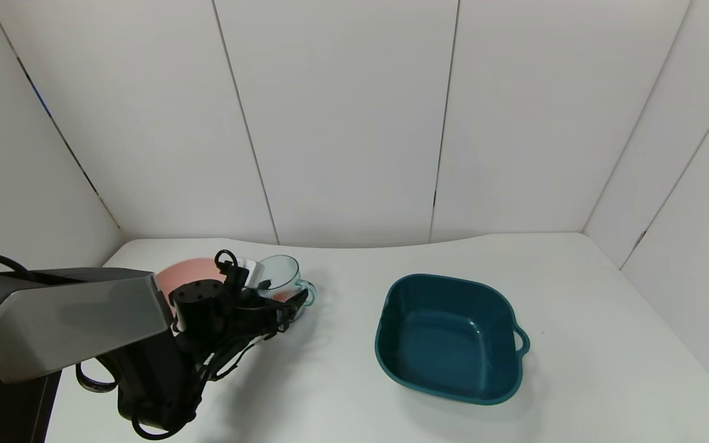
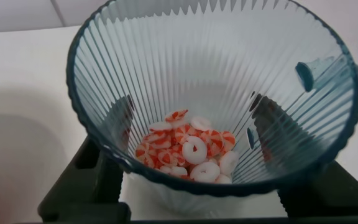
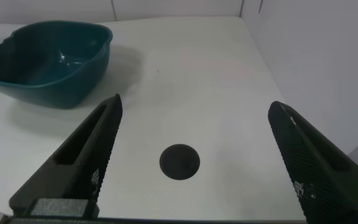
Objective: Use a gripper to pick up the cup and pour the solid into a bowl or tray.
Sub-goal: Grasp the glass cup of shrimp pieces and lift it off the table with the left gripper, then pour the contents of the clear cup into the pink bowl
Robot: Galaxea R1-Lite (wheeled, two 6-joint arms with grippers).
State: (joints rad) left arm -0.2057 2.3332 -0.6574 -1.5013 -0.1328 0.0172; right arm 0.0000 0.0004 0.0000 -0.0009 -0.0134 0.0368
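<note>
White table carries everything; largest item on it is the dark teal tray, right of centre, nothing visible inside; it also shows in the right wrist view, well apart from that arm's fingers.

Left arm reaches in from the robot's left side; left gripper sits at the cup; the left wrist view shows its dark fingers through the ribbed wall on either side, and it is still closing on the cup; whether the cup is lifted or resting on the table cannot be told.

Pink bowl sits just behind the arm, near the back-left of the table, mostly hidden by it; its contents are not visible.

Cup stands roughly upright just beside the bowl, loop handle pointing toward the tray.

Solid is a small heap of pink-red and white bits on the cup's bottom; none seen outside the cup.

Right gripper is parked off to the right above bare table, fingers spread wide, holding nothing.

Progress, as a judgement: grasp under way; carry over the bowl and tip-out both left; nothing poured yet.
</note>
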